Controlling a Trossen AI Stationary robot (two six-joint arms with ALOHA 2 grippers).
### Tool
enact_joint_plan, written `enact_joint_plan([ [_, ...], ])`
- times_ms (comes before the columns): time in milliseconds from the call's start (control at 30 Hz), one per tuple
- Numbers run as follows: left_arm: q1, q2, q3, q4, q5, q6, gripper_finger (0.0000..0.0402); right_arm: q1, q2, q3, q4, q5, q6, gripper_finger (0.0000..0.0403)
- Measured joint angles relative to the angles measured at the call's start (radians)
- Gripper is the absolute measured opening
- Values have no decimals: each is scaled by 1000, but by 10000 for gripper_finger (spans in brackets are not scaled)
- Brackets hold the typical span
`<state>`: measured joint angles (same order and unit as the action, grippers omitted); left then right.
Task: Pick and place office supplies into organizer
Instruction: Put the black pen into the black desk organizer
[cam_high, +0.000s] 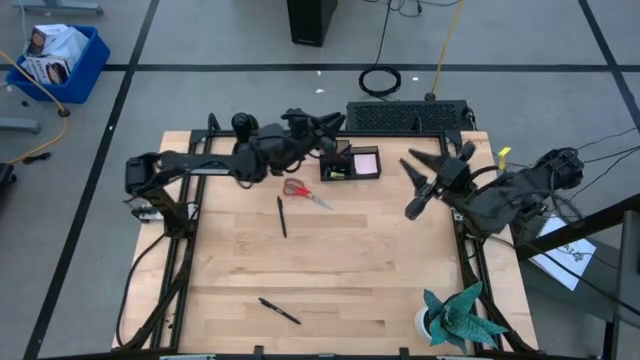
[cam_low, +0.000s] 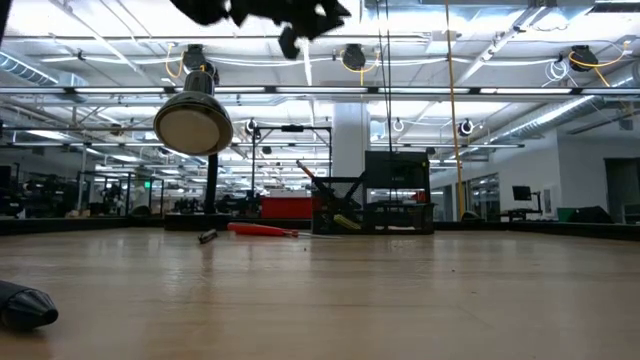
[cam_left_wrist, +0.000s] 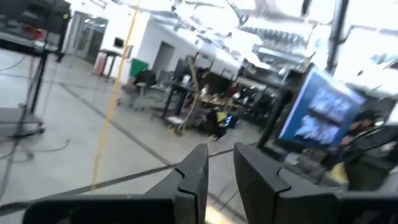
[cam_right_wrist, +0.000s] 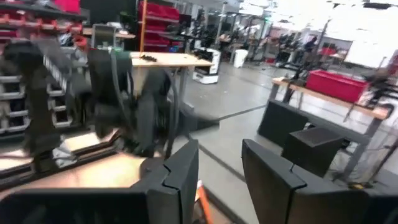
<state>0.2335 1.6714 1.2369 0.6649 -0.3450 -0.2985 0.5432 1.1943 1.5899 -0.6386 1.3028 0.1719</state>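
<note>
The organizer (cam_high: 351, 163) — a small black caddy holding a pink sticky-note pad (cam_high: 366, 161) — sits at the far edge of the pale wooden surface (cam_high: 330, 270). Red-handled scissors (cam_high: 303, 191) lie just beside it, two black pens (cam_high: 281, 216) nearer. The left hand (cam_high: 328, 124) hangs above it, fingers slightly parted, empty; the right hand (cam_high: 420, 185) moves, released. Grey taped floor surrounds.

From up here I see a wooden table (cam_high: 330, 270). A teal paper plant (cam_high: 462, 317) sits at its corner. Past the table's far edge lie a black keyboard-like panel (cam_high: 408, 117) and a coiled black cable (cam_high: 380, 81). Well off from the table, a blue bin (cam_high: 58, 62) rests on the grey floor (cam_high: 200, 40).
</note>
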Motion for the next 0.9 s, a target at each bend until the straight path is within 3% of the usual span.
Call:
enact_joint_plan([
  [133,-41,-101,0,-74,0,-32,81,-40,-12,-104,9,-103,84,114],
  [300,-102,-223,0,-194,0,-105,81,-91,-20,-305,121,-327,204,114],
  [567,-219,-409,0,-435,4,-125,81,-133,13,-647,734,-768,218,114],
  [700,-272,-491,0,-620,4,-75,81,-146,96,-734,966,-812,238,114],
  [900,-301,-588,1,-875,9,-80,81,-198,212,-739,979,-795,263,114],
])
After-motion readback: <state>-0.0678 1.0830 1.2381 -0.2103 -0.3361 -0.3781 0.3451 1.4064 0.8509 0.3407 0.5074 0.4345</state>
